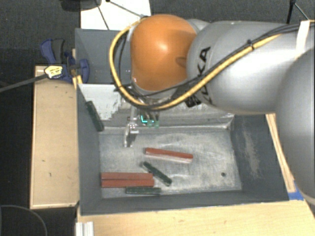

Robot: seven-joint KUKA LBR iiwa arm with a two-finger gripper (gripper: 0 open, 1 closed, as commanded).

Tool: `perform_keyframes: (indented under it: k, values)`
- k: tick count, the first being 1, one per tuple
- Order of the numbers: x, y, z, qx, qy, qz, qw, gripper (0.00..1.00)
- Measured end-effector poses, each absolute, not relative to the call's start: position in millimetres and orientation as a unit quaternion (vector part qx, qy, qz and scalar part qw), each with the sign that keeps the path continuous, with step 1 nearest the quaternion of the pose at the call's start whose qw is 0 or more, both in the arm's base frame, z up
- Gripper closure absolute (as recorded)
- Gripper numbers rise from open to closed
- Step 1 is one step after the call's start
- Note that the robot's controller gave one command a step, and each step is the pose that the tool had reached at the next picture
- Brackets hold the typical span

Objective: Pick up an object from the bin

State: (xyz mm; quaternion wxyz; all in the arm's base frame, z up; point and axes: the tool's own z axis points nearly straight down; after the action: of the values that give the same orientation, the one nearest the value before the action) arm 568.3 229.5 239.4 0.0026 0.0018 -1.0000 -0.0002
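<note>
Nearby, red stick (168, 155) beside tool (130, 139)

My arm (246, 68) is thick, rounded silver-grey casing with black lettering (203, 58). A glossy orange dome (160, 50) caps my wrist; a yellow cable (112, 53) loops round it beside black ones. Below, a small green light (147, 120) glows above my bare-metal gripper (130, 140).

Dark floor (29, 28), white sheet (138, 4) lying on it

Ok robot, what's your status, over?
Gripper down at back left of bin, over its floor. Nearest thing: reddish bar, flat, untouched. Just in front, dark green stick.
</note>
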Motion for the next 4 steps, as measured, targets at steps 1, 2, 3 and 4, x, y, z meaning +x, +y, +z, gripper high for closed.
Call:
perform_keyframes:
  k: [1, 2, 3, 4]
  values:
    - [570.2, 228, 244, -0.001, -1.0, -0.001, -0.002, 0.0]
    - [543.8, 188, 203, -0.029, -1.0, -0.001, -0.002, 0.0]
    - [541.8, 142, 153, 0.026, -1.0, -0.001, -0.002, 0.0]
    - [571.2, 125, 75, 0.049, -0.999, -0.002, -0.006, 1.0]
